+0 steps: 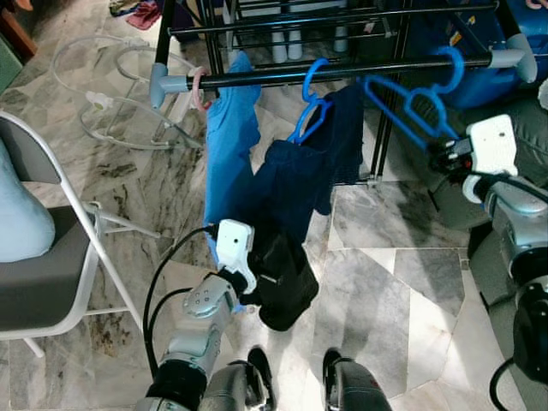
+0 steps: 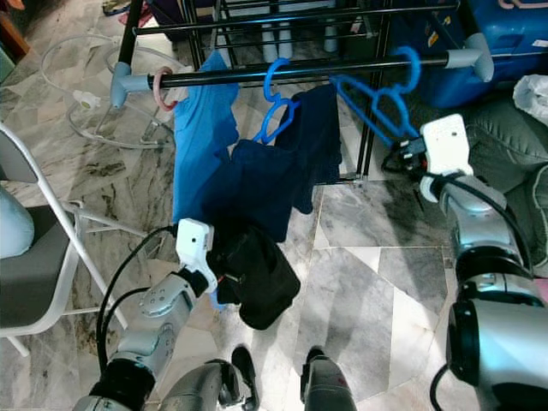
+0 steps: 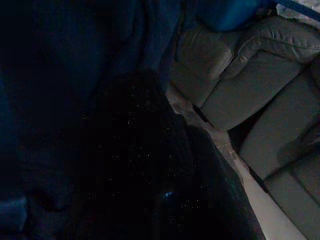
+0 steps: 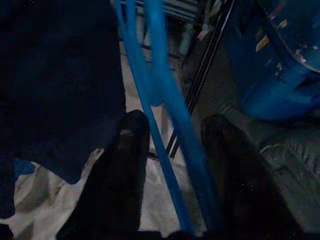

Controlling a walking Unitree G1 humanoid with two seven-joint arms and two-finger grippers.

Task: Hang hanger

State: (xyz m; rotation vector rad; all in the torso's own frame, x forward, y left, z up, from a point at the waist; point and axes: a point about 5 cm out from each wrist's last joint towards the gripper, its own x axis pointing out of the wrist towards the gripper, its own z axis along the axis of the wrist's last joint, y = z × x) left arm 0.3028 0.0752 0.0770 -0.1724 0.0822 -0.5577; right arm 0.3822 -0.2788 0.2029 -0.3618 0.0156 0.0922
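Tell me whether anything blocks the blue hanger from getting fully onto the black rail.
Nothing visible does. The empty blue plastic hanger already has its hook over the black metal rail, with the right gripper at its lower end. The nearest item, a dark navy garment, hangs further toward the robot's left.
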